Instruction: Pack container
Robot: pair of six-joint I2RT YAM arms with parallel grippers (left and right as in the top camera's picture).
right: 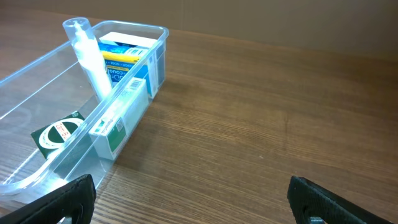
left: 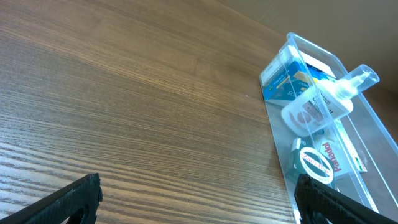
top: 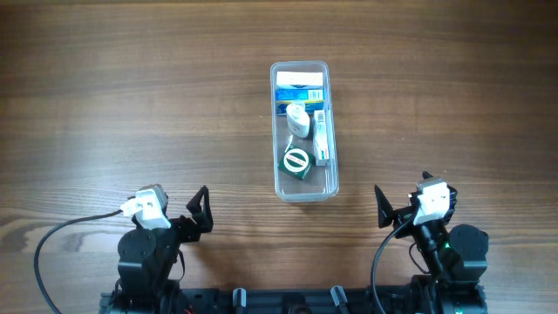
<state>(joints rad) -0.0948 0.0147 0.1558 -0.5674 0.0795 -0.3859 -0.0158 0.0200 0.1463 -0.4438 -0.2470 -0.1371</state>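
The left gripper [top: 199,208] and right gripper [top: 388,209] sat nearest the lens, at the 6 o'clock edge of the wooden table [top: 131,105]. In each wrist view the two black fingertips stood at opposite frame edges, so both sets of jaws were spread wide and held nothing.

The container [top: 305,196] rested on the table at centre, with its long axis running 12 to 6 o'clock. It lay toward 1 o'clock from the left gripper and 11 o'clock from the right gripper, well apart from both.

Contents of the container:
- A blue-and-yellow box [top: 299,87] at the 12 o'clock end.
- A small white bottle [top: 298,120] leaning just below it.
- A narrow green-and-white box [top: 322,135] against the 3 o'clock wall.
- A green pack with a round label [top: 296,161] toward 6 o'clock.
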